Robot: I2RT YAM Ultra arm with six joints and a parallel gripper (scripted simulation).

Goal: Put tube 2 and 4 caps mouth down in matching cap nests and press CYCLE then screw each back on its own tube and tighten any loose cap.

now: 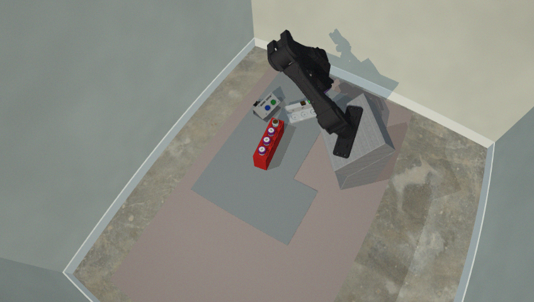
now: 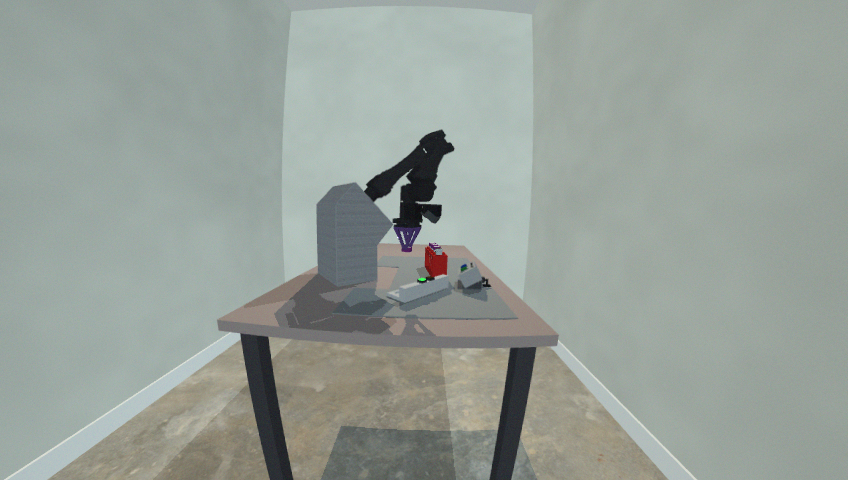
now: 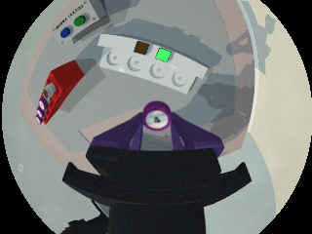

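Wrist view: gripper clamps a purple cap, numeral 4.

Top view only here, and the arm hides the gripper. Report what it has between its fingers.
Observer: The gripper is shut on a purple cap. The cap's white dot faces the wrist camera, and its number is 4.
Operator: Give me its height.
Observer: In the exterior view it hangs well above the table, clear of the cap tray.
Operator: Check the nests the arm covers.
Observer: The wrist view shows all four nests without a cap.
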